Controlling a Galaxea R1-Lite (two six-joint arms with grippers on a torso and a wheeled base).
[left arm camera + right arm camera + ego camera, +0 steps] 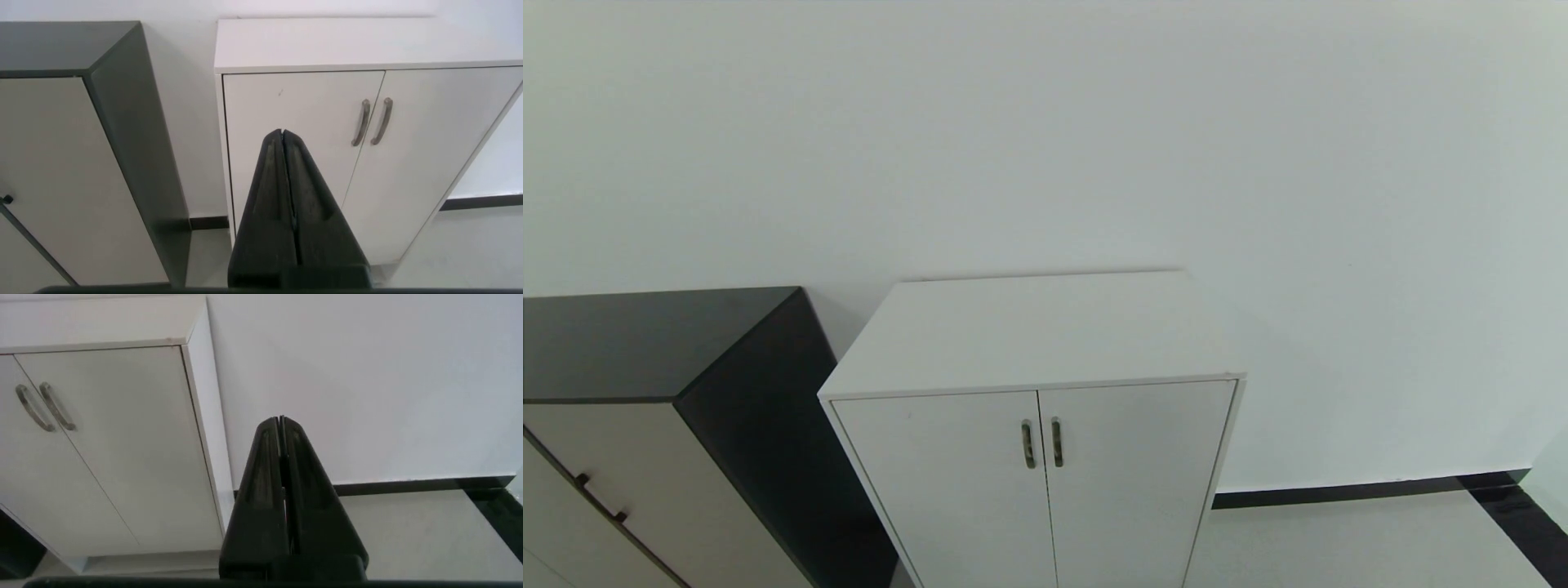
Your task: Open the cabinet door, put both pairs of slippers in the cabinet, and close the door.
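Front of the white cabinet (1029, 335), set against the wall (1258, 163): both doors shut, left door (947, 490) and right door (1131, 482) meeting at the middle, where two upright handles (1028, 443) stand side by side. The left gripper (282, 135), fingers pressed together and holding nothing, hangs before the left door. The right gripper (280, 420), likewise closed and empty, points past the white cabinet's right edge at the wall. A dark-topped cabinet (645, 343) stands just left of the white cabinet
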